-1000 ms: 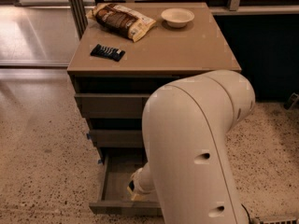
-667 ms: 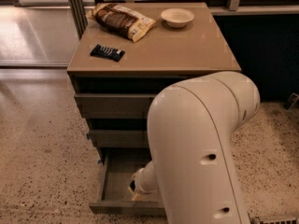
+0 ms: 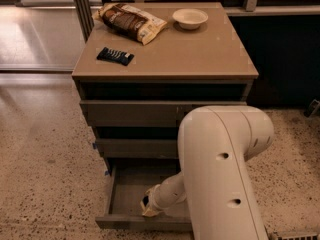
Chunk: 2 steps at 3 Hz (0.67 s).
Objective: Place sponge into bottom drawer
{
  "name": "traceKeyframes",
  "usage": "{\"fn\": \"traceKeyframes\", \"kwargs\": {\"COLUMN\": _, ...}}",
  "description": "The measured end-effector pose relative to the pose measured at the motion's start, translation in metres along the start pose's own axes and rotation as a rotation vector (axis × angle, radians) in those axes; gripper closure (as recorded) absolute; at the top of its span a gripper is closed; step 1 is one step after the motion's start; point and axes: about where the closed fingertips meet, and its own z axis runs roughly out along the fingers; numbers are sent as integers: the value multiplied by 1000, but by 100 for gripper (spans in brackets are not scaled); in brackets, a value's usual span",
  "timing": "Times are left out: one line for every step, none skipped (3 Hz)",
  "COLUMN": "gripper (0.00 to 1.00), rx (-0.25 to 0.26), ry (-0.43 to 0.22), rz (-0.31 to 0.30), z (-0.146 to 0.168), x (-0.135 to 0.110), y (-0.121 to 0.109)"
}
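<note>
The bottom drawer (image 3: 120,194) of the tan cabinet is pulled open, and its grey-brown floor shows at the left. My gripper (image 3: 149,206) reaches down into it from the right, at the end of my white arm (image 3: 220,184). It is shut on the sponge (image 3: 148,212), of which a pale yellow edge under a dark patch shows at the gripper's tip. The sponge is low inside the drawer, near its front wall. My arm hides the right half of the drawer.
On the cabinet top (image 3: 200,54) lie a flat black packet (image 3: 115,56), a snack bag (image 3: 132,21) and a white bowl (image 3: 190,18). Two upper drawers (image 3: 130,111) are slightly open. Speckled floor lies on the left, and a dark wall stands on the right.
My arm's big white link has swung down and to the right, uncovering more of the cabinet front. The gripper with the sponge has moved down deeper into the bottom drawer.
</note>
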Motion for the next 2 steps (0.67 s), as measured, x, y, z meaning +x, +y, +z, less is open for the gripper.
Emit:
{"fn": "traceKeyframes", "kwargs": {"gripper": 100, "rx": -9, "ry": 13, "rz": 47, "z": 61, "x": 29, "y": -12}}
{"fn": "traceKeyframes", "kwargs": {"gripper": 100, "rx": -11, "ry": 3, "rz": 52, "z": 65, "x": 28, "y": -13}}
